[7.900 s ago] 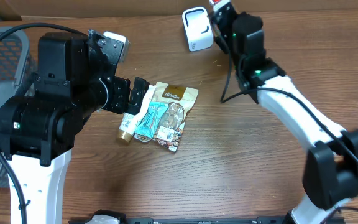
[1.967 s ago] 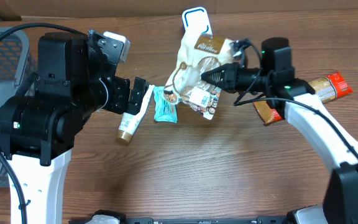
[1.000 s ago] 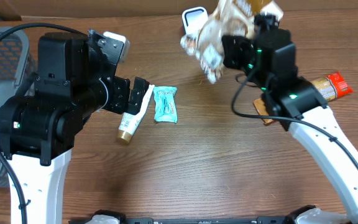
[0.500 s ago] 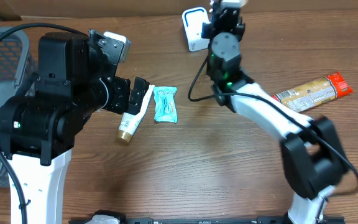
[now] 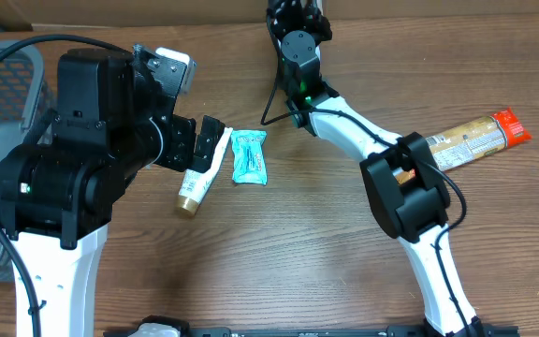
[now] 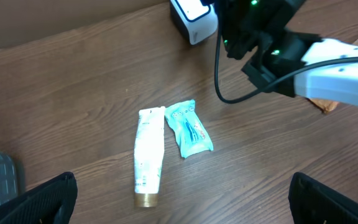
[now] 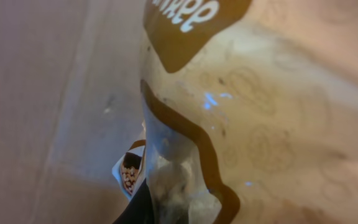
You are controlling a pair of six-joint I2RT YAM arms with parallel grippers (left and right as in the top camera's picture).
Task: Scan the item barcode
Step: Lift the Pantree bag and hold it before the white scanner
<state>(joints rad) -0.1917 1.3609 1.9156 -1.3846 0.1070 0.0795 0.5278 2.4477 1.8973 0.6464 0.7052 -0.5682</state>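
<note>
moved: right arm has swung from mid-table up to the far edge, over the spot where the white scanner sat; the tan snack bag went with it and is gone from the pile beside the tube
right gripper (image 5: pixel 293 11): barely visible at the top edge of the overhead; jaws drawn narrow, pinching the snack bag (image 7: pixel 229 118), which fills the right wrist view, brown logo patch up top
left gripper (image 6: pixel 179 199): spread wide, holding nothing, hovering above the toothpaste tube (image 6: pixel 149 155) and teal packet (image 6: pixel 190 127)
scanner (image 6: pixel 192 12): white unit at the far edge of the table, seen from the left wrist, partly behind the right arm; hidden by that arm in the overhead
other items: gold-and-red pouch (image 5: pixel 475 139) lies well apart, on the right side of the table
step: presenting the bag to the scanner, I judge
barcode: can't tell which face carries it, or whether it faces the scanner window
next: likely rotate or tilt the bag until the code faces the window, then hold steady
risk: floppy bag may crease or fold over the code
</note>
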